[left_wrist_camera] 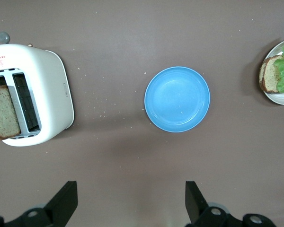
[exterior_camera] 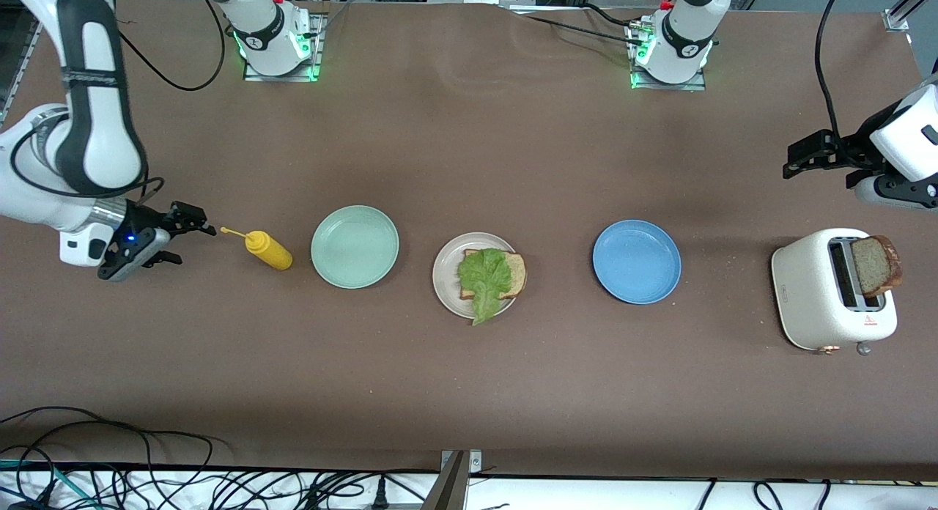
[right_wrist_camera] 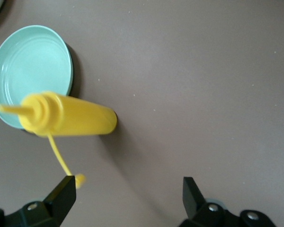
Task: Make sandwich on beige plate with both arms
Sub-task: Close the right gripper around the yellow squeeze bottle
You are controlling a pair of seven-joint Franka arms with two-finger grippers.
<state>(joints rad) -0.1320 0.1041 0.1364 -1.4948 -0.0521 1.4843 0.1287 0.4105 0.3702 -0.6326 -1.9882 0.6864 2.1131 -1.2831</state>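
Observation:
The beige plate (exterior_camera: 445, 275) sits mid-table with one brown bread slice (exterior_camera: 515, 272) on it and a ruffled lettuce leaf (exterior_camera: 485, 275) on top, hanging over the rim. A second bread slice (exterior_camera: 876, 264) sticks up from a white toaster (exterior_camera: 810, 290) at the left arm's end. My left gripper (exterior_camera: 795, 158) hangs open and empty over the table by the toaster. In the left wrist view the left gripper (left_wrist_camera: 131, 198) looks down on the toaster (left_wrist_camera: 52, 90), its slice (left_wrist_camera: 4, 111) and the plate's rim (left_wrist_camera: 280, 98). My right gripper (exterior_camera: 192, 244) is open beside a yellow squeeze bottle (exterior_camera: 267, 250).
A mint-green plate (exterior_camera: 355, 246) lies between the bottle and the beige plate. A blue plate (exterior_camera: 636, 261) lies between the beige plate and the toaster. In the right wrist view the bottle (right_wrist_camera: 71, 116) and its tethered cap (right_wrist_camera: 79, 179) are near one fingertip (right_wrist_camera: 66, 189).

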